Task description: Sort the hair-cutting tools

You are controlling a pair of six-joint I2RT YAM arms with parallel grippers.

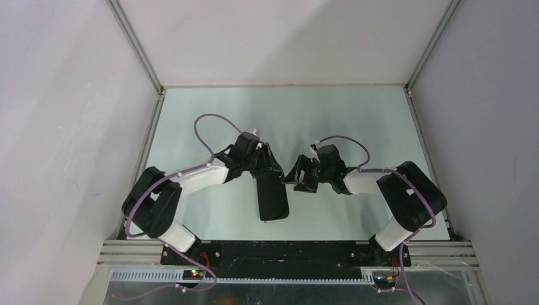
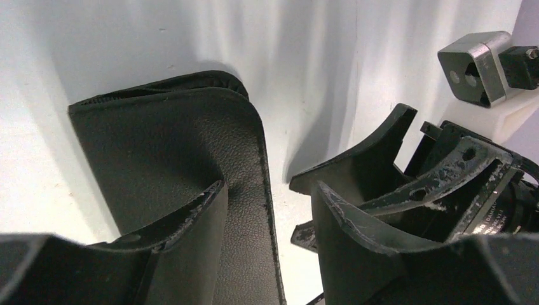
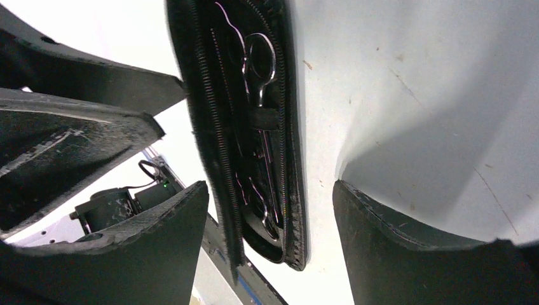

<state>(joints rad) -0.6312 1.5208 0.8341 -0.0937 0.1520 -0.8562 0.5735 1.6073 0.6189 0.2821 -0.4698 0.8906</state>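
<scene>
Silver scissors sit strapped inside the half-open black case on the table, its cover between the spread fingers of the left end effector, the right end effector gaping wide just beside it.

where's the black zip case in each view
top external: black zip case at centre, just under the left gripper in the picture.
left wrist: its grained cover fills left of centre, its edge between the fingers.
right wrist: upper centre running down, open, scissors inside.
shared landmark: the left gripper, around the bottom corners of its own view, upper left in the right wrist view.
</scene>
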